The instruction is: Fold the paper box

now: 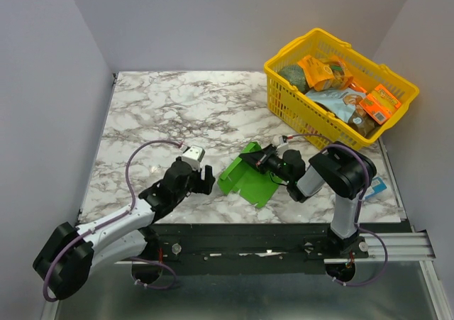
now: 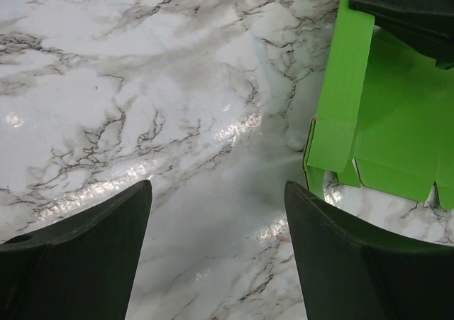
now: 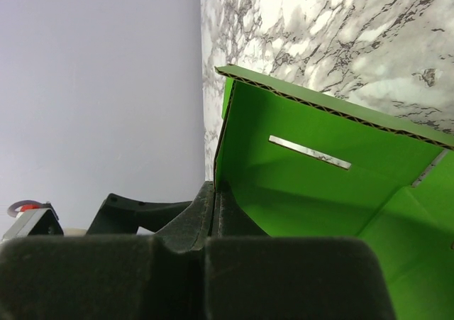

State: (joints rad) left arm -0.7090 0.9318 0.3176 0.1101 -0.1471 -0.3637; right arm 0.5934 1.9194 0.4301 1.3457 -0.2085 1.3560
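The paper box (image 1: 245, 177) is a bright green creased cut-out lying partly unfolded near the front middle of the marble table (image 1: 177, 107). One slotted panel stands up from it. My right gripper (image 1: 261, 157) is shut on the edge of that raised panel; in the right wrist view the paper box (image 3: 319, 185) rises from between the closed fingers of that gripper (image 3: 218, 192). My left gripper (image 1: 206, 179) is open just left of the box, low over bare marble. In the left wrist view the box (image 2: 383, 121) lies to the upper right of that gripper (image 2: 216, 185), which holds nothing.
A yellow plastic basket (image 1: 323, 33) filled with snack packs stands at the back right corner. A blue-and-white pack (image 1: 376, 187) lies at the right front edge beside the right arm. Grey walls enclose the table on three sides.
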